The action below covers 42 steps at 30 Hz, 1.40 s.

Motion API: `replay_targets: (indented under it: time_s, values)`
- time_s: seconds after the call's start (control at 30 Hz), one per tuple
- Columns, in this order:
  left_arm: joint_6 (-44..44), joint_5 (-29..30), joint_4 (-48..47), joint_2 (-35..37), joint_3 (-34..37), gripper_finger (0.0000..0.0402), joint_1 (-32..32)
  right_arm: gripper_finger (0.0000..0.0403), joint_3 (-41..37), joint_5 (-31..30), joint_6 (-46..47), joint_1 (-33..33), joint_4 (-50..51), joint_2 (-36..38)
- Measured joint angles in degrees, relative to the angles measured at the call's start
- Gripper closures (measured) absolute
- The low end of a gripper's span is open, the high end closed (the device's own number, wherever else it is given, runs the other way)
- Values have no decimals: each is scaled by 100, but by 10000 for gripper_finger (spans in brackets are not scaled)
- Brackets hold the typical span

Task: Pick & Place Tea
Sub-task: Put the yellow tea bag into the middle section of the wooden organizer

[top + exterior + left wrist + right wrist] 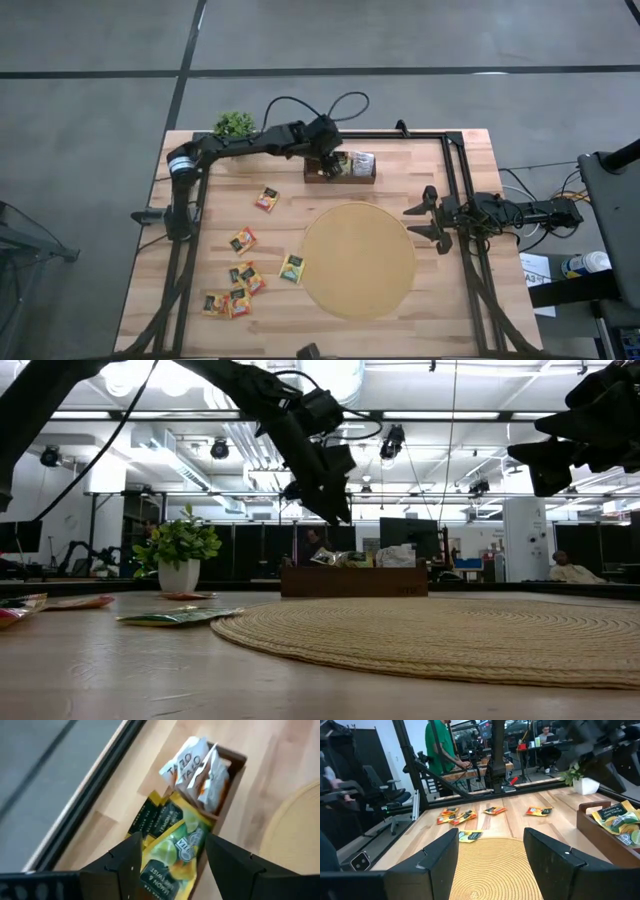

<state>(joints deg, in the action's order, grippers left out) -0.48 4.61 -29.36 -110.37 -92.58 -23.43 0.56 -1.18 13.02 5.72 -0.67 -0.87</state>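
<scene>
We see the left gripper (330, 160) poised over the wooden tray (340, 176) at the counter's (470, 170) far edge, its jaws spread with a yellow-green sachet (172, 855) lying between them on the tray's stack; whether it is gripped or just let go we cannot tell. We judge this the placing step. Next, we would lift clear and fetch one of the loose sachets (243, 239) left of the round mat (358, 260). The right gripper (428, 218) waits, jaws released, beside the mat.

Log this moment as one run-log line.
left end effector: open above wooden tray | yellow-green sachets: in tray | right end effector: open, waiting beside round mat | loose sachets: on table
</scene>
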Motion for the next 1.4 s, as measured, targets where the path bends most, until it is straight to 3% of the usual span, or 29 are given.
replay_targets:
  time_s: [0.17,0.43,0.7,0.87,1.4]
  values:
    - [-880,-1673,-247,20,4,191,-614,181,0,4,2,1,2,0]
    - [-1737,-3606,-252,20,31,193,-1450,181,0,1,2,-1,0,0]
    - [-1399,-3594,-686,2,133,193,-1460,181,0,1,0,1,1,-2]
    - [-1315,-3264,-698,-17,378,193,-1458,181,0,1,0,-1,0,-2]
    - [-1874,-3557,240,-17,1070,193,-1421,181,0,1,0,1,0,-2]
